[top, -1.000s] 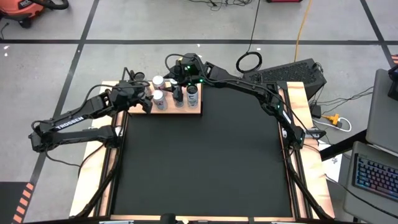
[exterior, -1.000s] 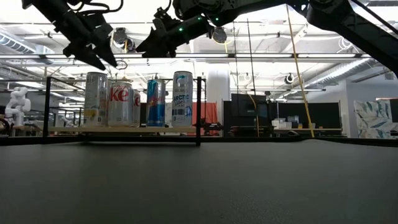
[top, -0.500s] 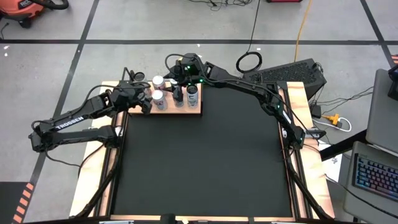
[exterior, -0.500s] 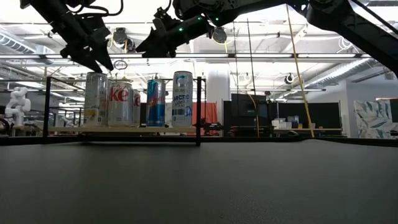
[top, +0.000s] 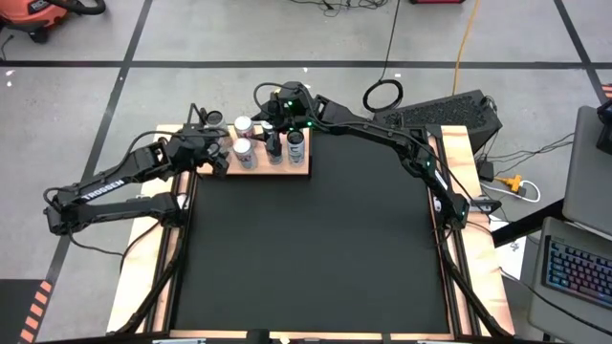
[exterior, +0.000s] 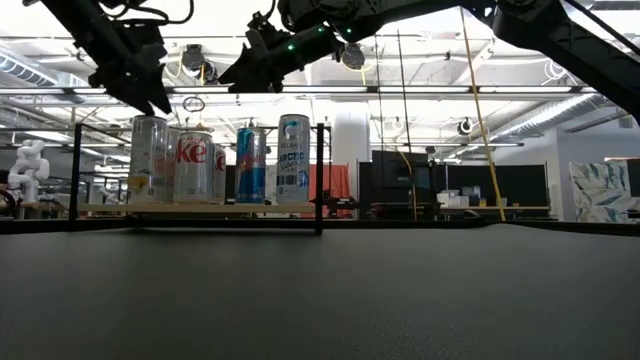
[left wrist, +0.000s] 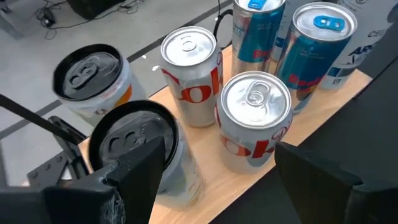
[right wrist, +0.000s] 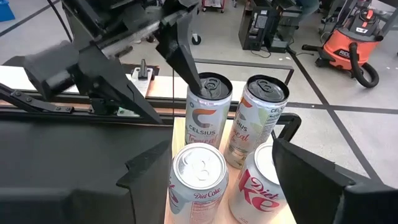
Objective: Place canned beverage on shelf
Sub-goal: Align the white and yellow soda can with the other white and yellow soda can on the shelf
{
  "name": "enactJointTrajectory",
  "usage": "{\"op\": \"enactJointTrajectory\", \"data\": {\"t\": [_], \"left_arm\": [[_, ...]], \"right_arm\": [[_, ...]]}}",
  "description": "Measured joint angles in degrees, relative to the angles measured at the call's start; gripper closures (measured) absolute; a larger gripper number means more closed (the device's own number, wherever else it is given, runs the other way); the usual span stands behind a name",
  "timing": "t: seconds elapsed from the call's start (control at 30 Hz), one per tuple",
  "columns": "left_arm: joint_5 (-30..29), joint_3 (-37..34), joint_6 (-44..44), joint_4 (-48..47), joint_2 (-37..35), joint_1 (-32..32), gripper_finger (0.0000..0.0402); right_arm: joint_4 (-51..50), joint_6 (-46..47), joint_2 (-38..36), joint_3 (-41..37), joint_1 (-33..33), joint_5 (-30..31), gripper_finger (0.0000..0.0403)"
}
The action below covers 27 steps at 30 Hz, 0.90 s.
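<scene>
A: What surface and room are seen?

B: A large black mat is laid over a table with light-wood edges. Around it a grey concrete floor marked with black tape is seen; a keyboard lies toward four o'clock of the high view. Behind the table, a workshop hall with ceiling lights is shown in the low view.

A: Where is the shelf found?

B: The shelf, a light-wood board with thin black uprights, is placed at the mat's far edge, toward eleven o'clock. Several cans are stood upright on it, close together.

A: What writing can be read?

B: "CELSIUS" is printed on a pale can; "Diet Coke" is read on a silver can just beside it. "TROSSEN" is lettered on the left arm.

A: How are the pincers held?

B: The left gripper is held above the shelf's nine o'clock end, fingers apart, nothing clamped. The right gripper is held over the shelf's far side, fingers likewise apart and empty.
</scene>
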Motion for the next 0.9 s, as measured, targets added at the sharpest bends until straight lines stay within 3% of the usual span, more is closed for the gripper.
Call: {"op": "enactJointTrajectory", "data": {"t": [0.27, 0.9], "left_arm": [[0.18, 4.41, 1.17, -0.83, -0.49, 0.0, 0.0094], [1.19, 4.51, -1.76, 1.53, 6.43, 0.0, 0.0094]], "right_arm": [[-0.12, 0.01, 0.0, 0.0, 0.0, 0.0, 0.0145], [-0.14, 0.02, 0.0, 0.0, 0.04, 0.0, 0.0145]]}}
